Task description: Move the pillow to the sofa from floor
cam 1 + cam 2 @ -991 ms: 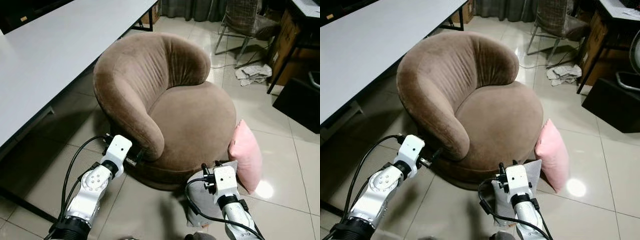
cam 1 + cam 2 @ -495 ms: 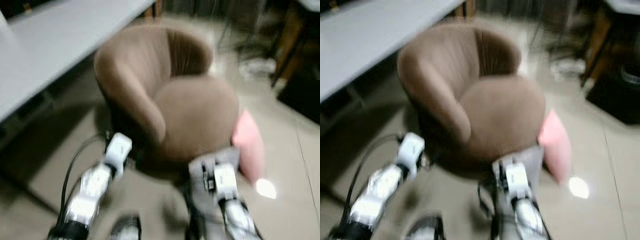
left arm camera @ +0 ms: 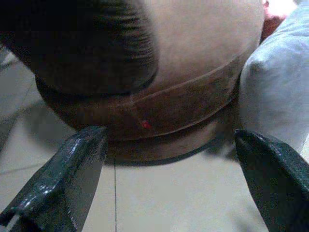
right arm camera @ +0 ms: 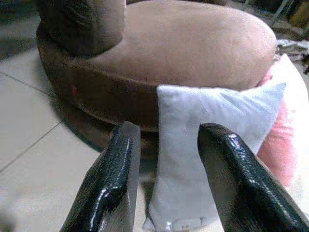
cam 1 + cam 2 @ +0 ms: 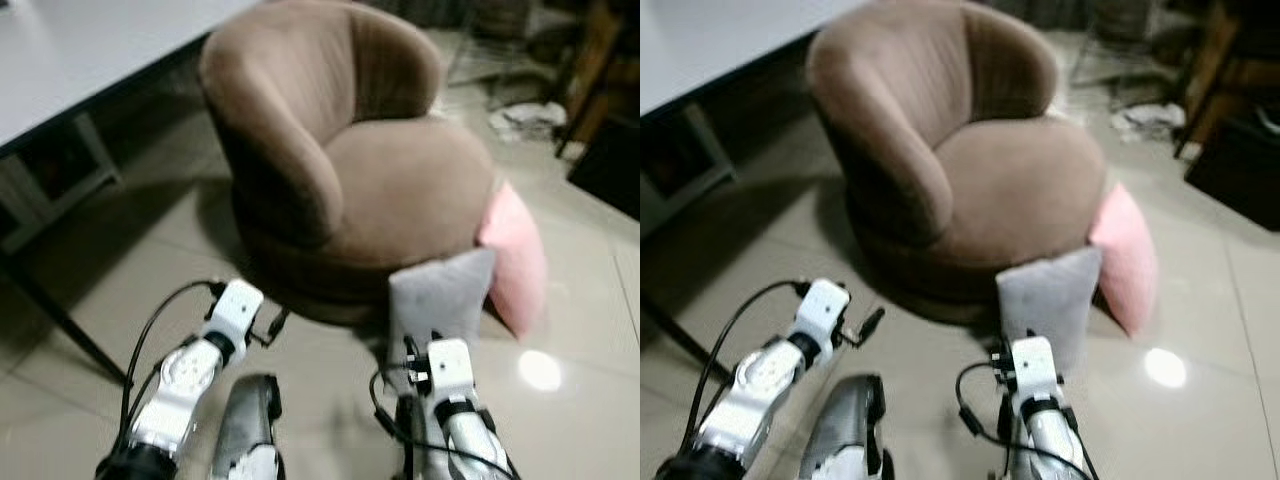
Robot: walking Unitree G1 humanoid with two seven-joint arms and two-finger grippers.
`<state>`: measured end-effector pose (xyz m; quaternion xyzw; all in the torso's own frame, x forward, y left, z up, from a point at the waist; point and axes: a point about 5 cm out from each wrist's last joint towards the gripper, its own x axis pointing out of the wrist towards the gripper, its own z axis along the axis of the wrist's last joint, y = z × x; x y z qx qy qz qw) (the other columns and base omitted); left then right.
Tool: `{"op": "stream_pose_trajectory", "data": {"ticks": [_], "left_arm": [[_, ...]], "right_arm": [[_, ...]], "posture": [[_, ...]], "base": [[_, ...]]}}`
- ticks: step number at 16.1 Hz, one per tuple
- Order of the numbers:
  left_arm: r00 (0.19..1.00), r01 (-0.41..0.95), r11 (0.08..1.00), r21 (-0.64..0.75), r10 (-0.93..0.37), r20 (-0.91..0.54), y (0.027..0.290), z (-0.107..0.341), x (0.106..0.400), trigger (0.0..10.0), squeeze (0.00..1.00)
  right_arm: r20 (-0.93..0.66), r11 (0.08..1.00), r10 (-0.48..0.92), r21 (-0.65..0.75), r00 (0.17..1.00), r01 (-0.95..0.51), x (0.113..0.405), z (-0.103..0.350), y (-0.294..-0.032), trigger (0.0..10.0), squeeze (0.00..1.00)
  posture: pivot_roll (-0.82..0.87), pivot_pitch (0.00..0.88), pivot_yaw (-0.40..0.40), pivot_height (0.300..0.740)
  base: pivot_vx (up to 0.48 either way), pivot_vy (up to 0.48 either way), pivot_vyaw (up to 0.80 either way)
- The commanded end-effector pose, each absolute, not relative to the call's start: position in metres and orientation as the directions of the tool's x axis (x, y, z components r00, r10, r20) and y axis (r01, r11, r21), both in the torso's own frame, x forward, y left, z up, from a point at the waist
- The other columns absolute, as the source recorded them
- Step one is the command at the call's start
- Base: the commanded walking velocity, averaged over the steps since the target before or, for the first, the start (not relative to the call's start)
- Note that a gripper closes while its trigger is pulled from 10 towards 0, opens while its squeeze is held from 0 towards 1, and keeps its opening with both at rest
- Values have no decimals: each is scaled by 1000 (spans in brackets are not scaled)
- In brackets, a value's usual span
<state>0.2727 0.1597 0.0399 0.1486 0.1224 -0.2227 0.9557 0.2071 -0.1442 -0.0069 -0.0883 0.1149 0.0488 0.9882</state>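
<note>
Now you see grey square pillow (image 5: 438, 302) upright on tile floor (image 5: 150, 290), leaning against round brown velvet sofa (image 5: 400, 190), pink pillow (image 5: 515, 255) beside it. Your right gripper (image 4: 166, 193) fingers spread, just short of grey pillow. Left gripper (image 3: 169, 181) fingers wide apart, facing sofa base.

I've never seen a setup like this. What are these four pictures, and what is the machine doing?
A walking robot with two arms. Two pictures come from cameras in its head, looking down; the other two from a camera on each wrist, looking along that gripper's black fingers. Ahead stands a brown sofa. A grey pillow stands on the floor against its base, a pink pillow beside it. The right gripper is open, aimed at the grey pillow but not holding it. The left gripper is open too, facing the sofa's base.
</note>
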Motion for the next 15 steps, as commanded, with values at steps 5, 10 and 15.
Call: {"op": "stream_pose_trajectory", "data": {"ticks": [5, 10, 15], "left_arm": [[867, 471, 852, 228, -401, -296, 160, 42, 276, 10000, 0], [860, 486, 848, 213, -420, -289, 158, 44, 277, 10000, 0], [855, 497, 844, 201, -437, -280, 154, 45, 279, 10000, 0]], "right_arm": [[-231, 979, 72, -172, 970, -113, 208, -6, -145, 10000, 0], [-233, 978, 75, -173, 970, -118, 208, -6, -145, 10000, 0], [-236, 977, 76, -175, 969, -119, 206, -7, -147, 10000, 0]], "posture": [[-6, 63, 51, 579], [-14, 55, 53, 579], [-22, 48, 53, 579]], "base": [[0, 0, 0], [0, -145, 0], [0, -461, 0]]}}
